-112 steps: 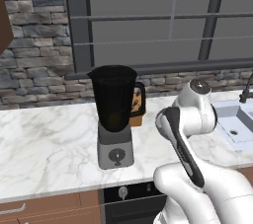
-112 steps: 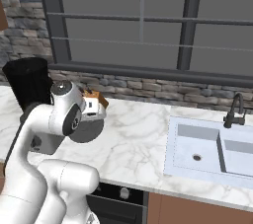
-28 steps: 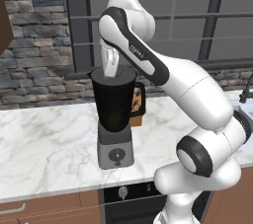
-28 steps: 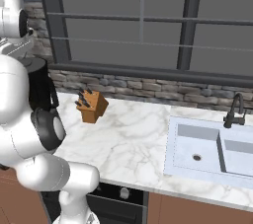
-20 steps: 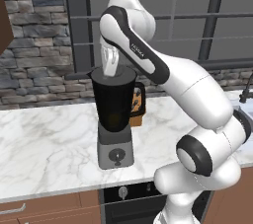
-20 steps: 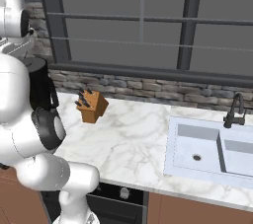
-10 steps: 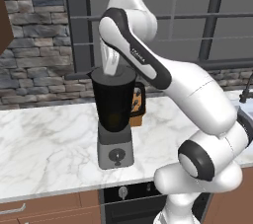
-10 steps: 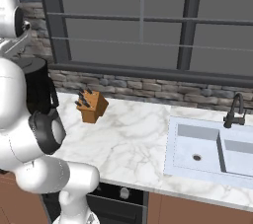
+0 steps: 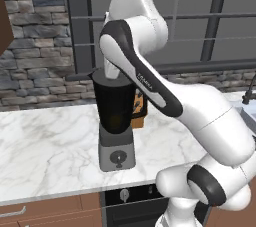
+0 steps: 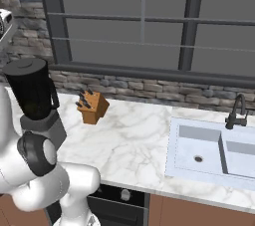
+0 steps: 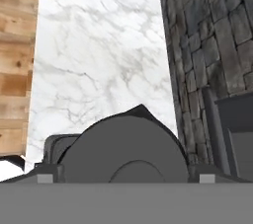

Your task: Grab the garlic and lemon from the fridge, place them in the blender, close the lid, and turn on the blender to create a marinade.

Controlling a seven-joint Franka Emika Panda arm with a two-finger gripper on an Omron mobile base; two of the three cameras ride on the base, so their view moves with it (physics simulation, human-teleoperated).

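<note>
**Marble kitchen surface: blender with lid on, arm above the jar**

Setting: white marble surface [image 10: 134,135] under a dark-framed window, backed by a grey stone wall; a sink [image 10: 214,153] with a dark tap is set into it to the right.

Item 1, blender [image 9: 115,121]: dark translucent jar on a grey-silver base, round knob [image 9: 118,158] facing front. It stands upright, well apart from the sink. The jar wall is too dark to show its contents; whether garlic and lemon lie inside cannot be told.

Item 2, lid [image 11: 123,151]: flat dark grey disc. In the hand view it lies just beneath the camera, over the jar's mouth, with the jar's spout peeking out behind it. It appears to sit on the jar, though how well it is seated cannot be confirmed.

Item 3, knife block [image 10: 92,106]: wooden, dark handles, just behind and beside the blender.

Item 4, arm and jaws: the arm arches over the blender, wrist directly above the jar. Over the last second and a half the upper joints have risen slightly and the forearm has shifted, while the hand has stayed over the jar top. The jaws are hidden behind the arm and off the hand view's edge, so whether they are spread or closed cannot be told.

Status, as judged: the lid step looks done or nearly so; the knob has yet to be turned. That calls for a descent to the front of the base without knocking the jar.
</note>
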